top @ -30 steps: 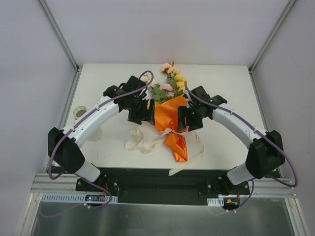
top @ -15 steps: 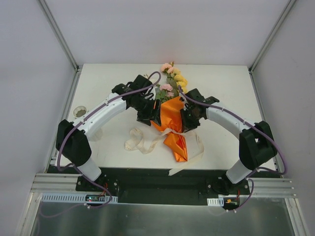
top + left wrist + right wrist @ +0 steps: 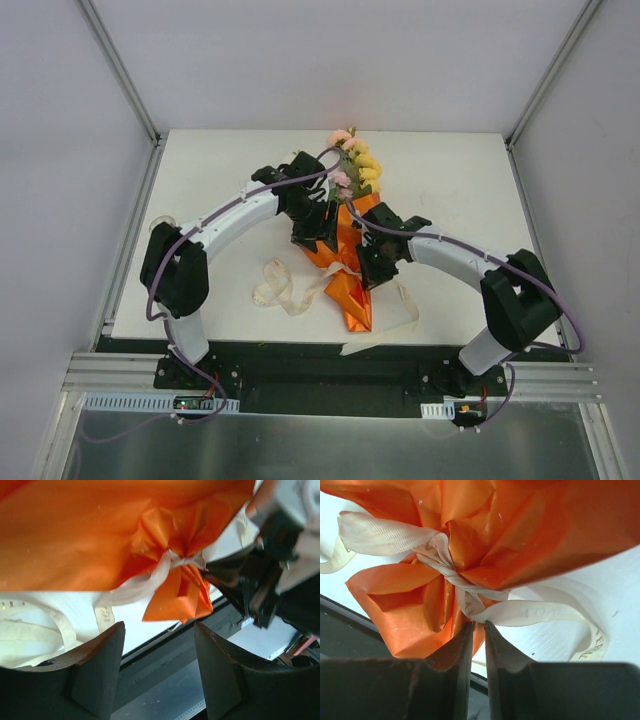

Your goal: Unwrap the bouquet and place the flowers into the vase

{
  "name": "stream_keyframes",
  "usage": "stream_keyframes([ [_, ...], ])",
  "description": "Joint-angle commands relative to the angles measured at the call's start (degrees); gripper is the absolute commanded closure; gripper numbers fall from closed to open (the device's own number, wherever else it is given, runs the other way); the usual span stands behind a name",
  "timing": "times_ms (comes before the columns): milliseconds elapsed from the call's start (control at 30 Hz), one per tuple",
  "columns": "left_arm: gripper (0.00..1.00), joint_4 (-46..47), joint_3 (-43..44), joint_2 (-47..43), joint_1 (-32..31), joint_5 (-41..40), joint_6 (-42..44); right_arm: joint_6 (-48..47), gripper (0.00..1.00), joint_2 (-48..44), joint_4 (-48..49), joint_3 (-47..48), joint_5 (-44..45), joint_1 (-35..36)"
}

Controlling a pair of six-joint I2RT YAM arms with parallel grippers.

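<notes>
Grey walls all round and a white desk [image 3: 470, 200] in the middle, pretty plain booth. The bouquet [image 3: 347, 272] sits squeezed between the two claws. The left claw [image 3: 324, 243] is at one flank of the wrapped part and the right claw [image 3: 365, 268] is at the other.

The flowers [image 3: 358, 165], pink, cream and yellow, stick out past both claws toward the far side of the desk. The pointy tail of the orange paper [image 3: 355, 308] pokes the other way, back toward the arm bases.

The left claw's jaws stand wide. On its own camera the two dark fingers [image 3: 95, 675] have only desk edge and dark frame showing between them. The orange paper hangs just beyond the tips. Can't tell if the tips actually touch it.

The right claw is narrow, with just a sliver between its fingers [image 3: 445, 672]. The tips sit right under the knot [image 3: 451, 572], where the cream ribbon [image 3: 380, 535] cinches the paper. One strand runs straight down into them, so it looks pinched on the ribbon. A loose loop of ribbon curls off to this claw's right on the desk, and another tail trails off to its left.

The vase [image 3: 162, 218] barely peeks out behind the left arm's elbow. It's well apart from both claws, out on the left claw's side by the desk edge.
</notes>
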Motion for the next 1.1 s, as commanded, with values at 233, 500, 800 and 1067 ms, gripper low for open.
stream_keyframes([
  [233,0.47,1.42,1.82,4.95,0.26,-0.19,-0.39,2.92,0.79,-9.57,0.65,1.2,-0.67,0.87],
  [500,0.55,2.04,-2.31,3.36,0.17,0.51,-1.1,0.28,0.79,-4.41,1.87,4.72,0.48,-1.85],
  [800,0.59,3.0,-4.77,4.42,0.17,4.02,-2.32,-0.34,0.94,0.78,6.01,4.37,-0.49,-1.24],
  [1067,0.63,3.18,-4.69,1.26,-1.67,5.79,-3.73,0.36,0.94,-3.61,7.15,0.59,-0.4,1.04],
])
